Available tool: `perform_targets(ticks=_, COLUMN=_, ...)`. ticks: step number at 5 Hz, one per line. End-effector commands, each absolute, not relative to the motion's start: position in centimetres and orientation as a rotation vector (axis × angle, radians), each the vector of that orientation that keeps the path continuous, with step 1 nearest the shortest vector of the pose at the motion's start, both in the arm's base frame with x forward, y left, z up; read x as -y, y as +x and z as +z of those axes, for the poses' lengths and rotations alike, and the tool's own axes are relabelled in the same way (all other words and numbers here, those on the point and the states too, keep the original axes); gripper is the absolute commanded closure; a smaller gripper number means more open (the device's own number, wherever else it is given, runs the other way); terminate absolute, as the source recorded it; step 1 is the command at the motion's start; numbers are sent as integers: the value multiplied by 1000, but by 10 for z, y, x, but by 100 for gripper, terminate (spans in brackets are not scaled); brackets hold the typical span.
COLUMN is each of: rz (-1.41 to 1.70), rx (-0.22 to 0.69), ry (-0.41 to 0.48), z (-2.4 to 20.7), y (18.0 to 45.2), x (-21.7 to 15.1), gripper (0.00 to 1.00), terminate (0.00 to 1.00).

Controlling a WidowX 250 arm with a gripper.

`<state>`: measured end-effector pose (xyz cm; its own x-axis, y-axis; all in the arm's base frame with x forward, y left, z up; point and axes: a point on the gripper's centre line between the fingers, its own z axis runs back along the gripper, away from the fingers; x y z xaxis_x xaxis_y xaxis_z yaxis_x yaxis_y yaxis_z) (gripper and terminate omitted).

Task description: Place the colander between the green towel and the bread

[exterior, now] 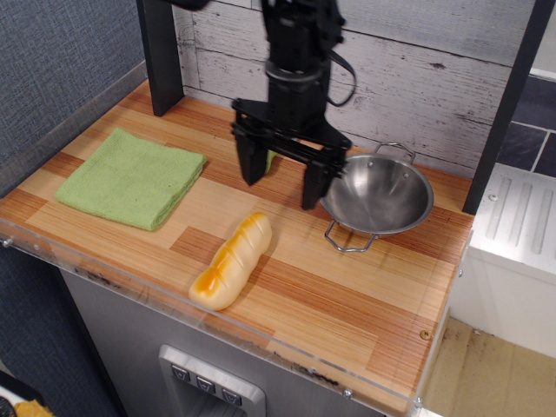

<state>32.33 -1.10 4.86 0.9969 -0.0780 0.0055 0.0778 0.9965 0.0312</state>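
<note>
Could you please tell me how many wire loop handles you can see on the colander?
2: one handle at the colander's far rim by the wall, the other handle at its near rim, toward the counter's front edge.

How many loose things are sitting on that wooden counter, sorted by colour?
Green: 2, the flat folded light-green towel and the green-handled spatula
Silver: 1, the round shiny steel colander
Yellow: 1, the long pale-yellow toy bread
Total: 4. The black claw hides whatever lies behind it.
</note>
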Motion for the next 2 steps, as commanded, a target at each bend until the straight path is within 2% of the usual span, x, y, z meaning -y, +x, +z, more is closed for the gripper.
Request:
perform_targets(ticks=1, rz=-23, rx=52, ry=40, z=47, y=347, x=18, gripper=0, terminate=0)
perform_targets(ticks=2, rz=18, rx=62, ry=42, z=41, y=346, x=18, gripper=0, terminate=0)
